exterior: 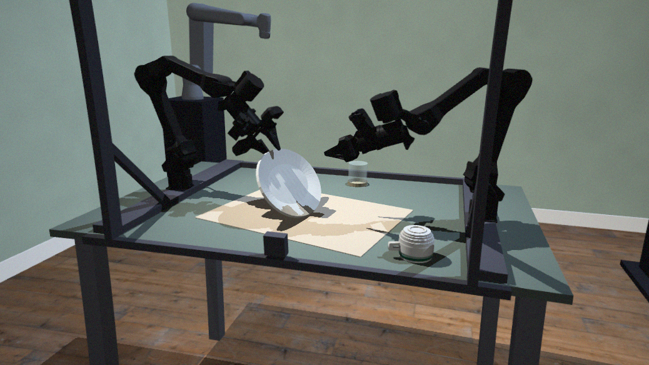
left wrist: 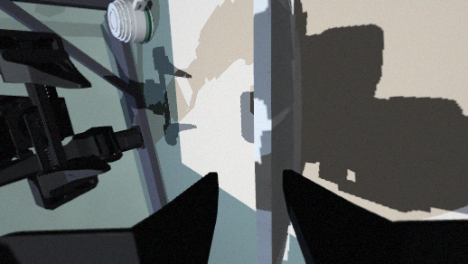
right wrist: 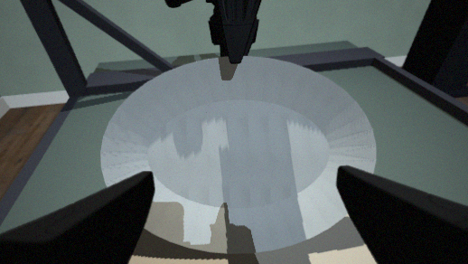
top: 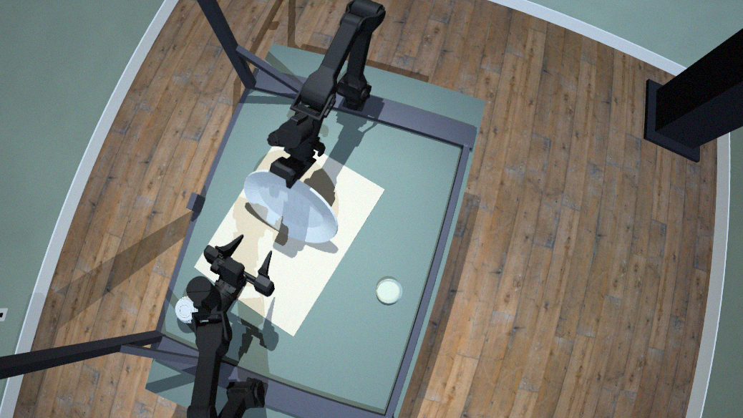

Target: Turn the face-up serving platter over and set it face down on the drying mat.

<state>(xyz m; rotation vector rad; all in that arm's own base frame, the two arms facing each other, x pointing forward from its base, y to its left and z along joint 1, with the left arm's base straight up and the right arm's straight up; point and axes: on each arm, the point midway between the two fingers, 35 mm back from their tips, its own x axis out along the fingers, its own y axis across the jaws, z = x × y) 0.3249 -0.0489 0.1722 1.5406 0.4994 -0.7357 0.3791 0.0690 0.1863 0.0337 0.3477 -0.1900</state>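
Observation:
The pale serving platter [top: 303, 207] [exterior: 290, 181] [left wrist: 263, 149] [right wrist: 262, 158] stands steeply on its lower edge, leaning back, its upper face toward my right gripper. The lower edge is on or close to the cream drying mat [top: 306, 296] [exterior: 344, 245]. My left gripper [top: 290, 182] [exterior: 272, 150] [left wrist: 250, 179] is partly open, its fingers on either side of the raised rim, with a gap on the face side; whether the back finger touches is unclear. My right gripper [top: 255, 244] [exterior: 326, 154] [right wrist: 245, 177] is wide open and empty, clear of the platter.
An upturned white mug [top: 184, 310] [exterior: 416, 245] [left wrist: 131, 23] stands beside the mat near my right arm. A clear glass [top: 389, 290] [exterior: 357, 173] stands off the mat's other side. A dark block [top: 195, 202] [exterior: 275, 245] sits on the rail near the mat. Rails frame the work area.

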